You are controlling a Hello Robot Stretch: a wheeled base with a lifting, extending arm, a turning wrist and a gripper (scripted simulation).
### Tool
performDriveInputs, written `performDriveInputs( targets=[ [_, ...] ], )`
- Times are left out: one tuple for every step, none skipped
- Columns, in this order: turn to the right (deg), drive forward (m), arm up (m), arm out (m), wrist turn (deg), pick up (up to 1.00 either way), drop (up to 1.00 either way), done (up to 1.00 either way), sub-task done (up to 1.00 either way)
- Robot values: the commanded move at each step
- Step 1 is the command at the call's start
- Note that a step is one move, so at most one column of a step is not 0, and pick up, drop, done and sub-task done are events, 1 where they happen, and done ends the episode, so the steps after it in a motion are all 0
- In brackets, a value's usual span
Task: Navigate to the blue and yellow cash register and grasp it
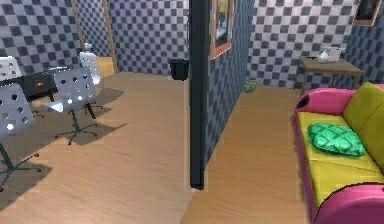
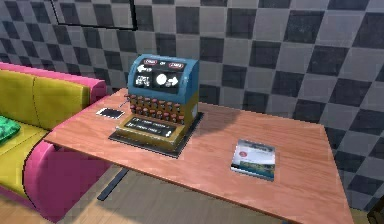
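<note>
While beside checkered wall point(image 2: 270, 50), wooden table point(image 2: 215, 150).

Cash register point(image 2: 160, 98) on table point(image 2: 290, 165), sofa point(image 2: 45, 105) leftward

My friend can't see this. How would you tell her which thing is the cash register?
Find the wooden table beside the pink and yellow sofa, against the checkered wall. The cash register stands on the table's end nearest the sofa. It is the only tall blue box with buttons; the small flat thing and the book beside it lie flat.
</note>
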Motion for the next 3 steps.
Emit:
performDriveInputs(
  targets=[
    [0.0,0.00,0.00,0.44,0.0,0.00,0.00,0.00,0.00],
    [0.0,0.00,0.00,0.00,45.0,0.00,0.00,0.00,0.00],
    [0.0,0.00,0.00,0.00,45.0,0.00,0.00,0.00,0.00]
  ],
)
